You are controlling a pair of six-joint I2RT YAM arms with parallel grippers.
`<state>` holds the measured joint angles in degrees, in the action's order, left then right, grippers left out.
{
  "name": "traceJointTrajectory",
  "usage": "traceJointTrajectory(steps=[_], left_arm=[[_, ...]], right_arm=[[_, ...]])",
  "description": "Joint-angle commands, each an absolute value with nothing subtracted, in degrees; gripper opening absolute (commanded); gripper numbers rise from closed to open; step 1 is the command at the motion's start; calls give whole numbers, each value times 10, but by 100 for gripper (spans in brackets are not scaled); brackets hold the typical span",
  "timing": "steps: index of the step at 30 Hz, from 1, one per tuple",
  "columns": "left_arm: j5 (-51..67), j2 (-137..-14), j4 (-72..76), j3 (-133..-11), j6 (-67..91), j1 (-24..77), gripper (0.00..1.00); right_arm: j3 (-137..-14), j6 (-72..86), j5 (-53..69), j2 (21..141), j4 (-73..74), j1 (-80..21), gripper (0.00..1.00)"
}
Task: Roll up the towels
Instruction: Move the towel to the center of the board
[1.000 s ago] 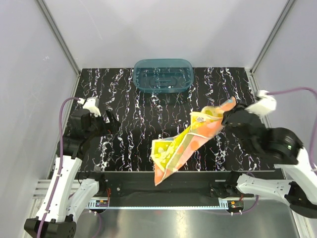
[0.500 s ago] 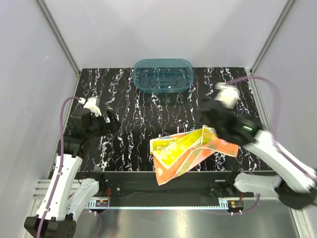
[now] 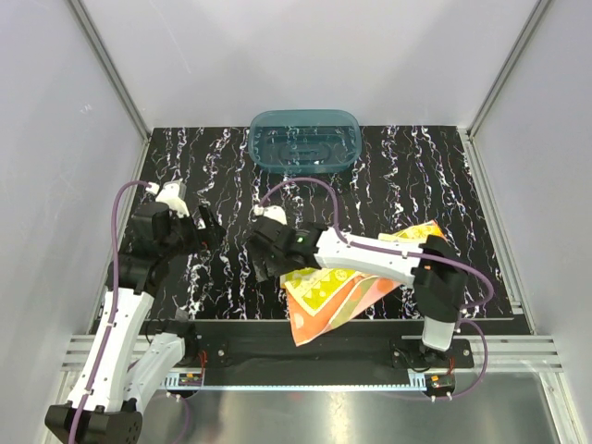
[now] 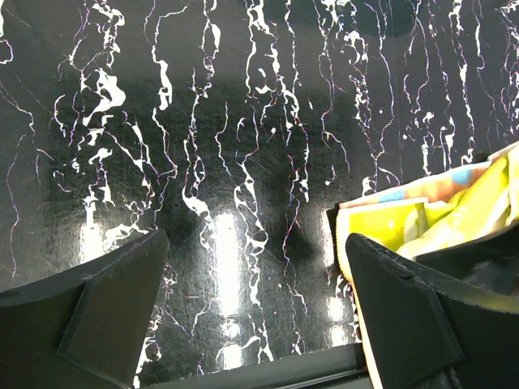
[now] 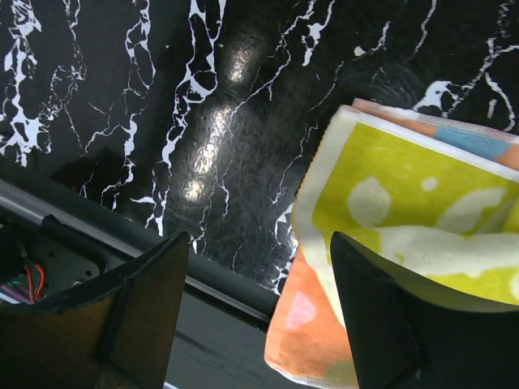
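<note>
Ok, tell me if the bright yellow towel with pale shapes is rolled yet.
Not rolled. The bright yellow towel lies flat, loosely folded, on the orange-dotted towel.

I had bright, even overhead light in the top view, with only faint shadows. The glossy black marbled tabletop (image 4: 219, 243) threw white glare patches in both wrist views. The fingers (image 4: 405, 324) of the left gripper (image 4: 255, 239) showed dark and soft; the yellow towel (image 5: 422, 203) looked sharp.
</note>
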<state>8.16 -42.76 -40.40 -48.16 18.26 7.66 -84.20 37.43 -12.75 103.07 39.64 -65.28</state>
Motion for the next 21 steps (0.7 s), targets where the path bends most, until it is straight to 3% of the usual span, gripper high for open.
traceJointTrajectory(steps=[1, 11, 16, 18, 19, 21], left_arm=[[80, -421, -388, -492, 184, 78, 99], [82, -421, -386, -491, 185, 78, 99], [81, -423, -387, -491, 185, 78, 99], [79, -422, -386, -490, 185, 78, 99], [79, -422, -387, -491, 185, 78, 99], [79, -423, -387, -491, 185, 78, 99]], right_arm=[[-871, 362, -98, 1067, 392, -653, 78], [-799, 400, -105, 1066, 420, -653, 83], [-786, 400, -117, 1092, 418, -654, 77], [-793, 399, -133, 1097, 420, -653, 68], [-797, 396, -140, 1099, 427, -654, 55], [-810, 395, -154, 1100, 438, -652, 38]])
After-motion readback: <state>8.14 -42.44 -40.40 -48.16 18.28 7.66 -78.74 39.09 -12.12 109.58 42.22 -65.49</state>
